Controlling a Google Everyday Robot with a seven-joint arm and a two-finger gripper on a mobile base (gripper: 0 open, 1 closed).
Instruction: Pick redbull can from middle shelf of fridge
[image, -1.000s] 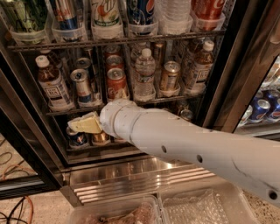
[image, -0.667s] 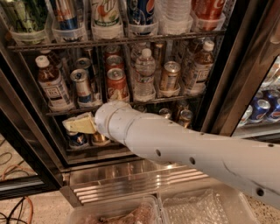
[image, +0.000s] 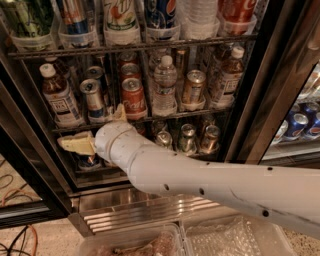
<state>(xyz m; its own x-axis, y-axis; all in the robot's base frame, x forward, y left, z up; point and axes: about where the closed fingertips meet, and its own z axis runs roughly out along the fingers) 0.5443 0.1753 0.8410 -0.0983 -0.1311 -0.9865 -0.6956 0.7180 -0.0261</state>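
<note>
The redbull can (image: 93, 100), slim, silver and blue, stands on the middle shelf (image: 165, 118) of the fridge (image: 248, 117), left of a red Coca-Cola can (image: 134, 98) and right of a white-capped brown bottle (image: 58, 93). My gripper (image: 92, 126) is at the end of the white arm (image: 210, 177), just below the front of the middle shelf and under the redbull can. It is open and empty. One yellowish finger (image: 76, 143) points left. The other finger (image: 119, 112) points up beside the cola can's base.
A water bottle (image: 164, 86), a gold-brown can (image: 193, 88) and another brown bottle (image: 227, 76) fill the shelf's right side. Small cans (image: 187, 138) stand on the rack below. Large soda bottles stand above. The ribbed steel base (image: 140, 210) and clear plastic bins (image: 235, 240) lie below.
The gripper and wrist have shifted left along the front of the lower rack. A second finger now shows, pointing up at the middle shelf edge.
</note>
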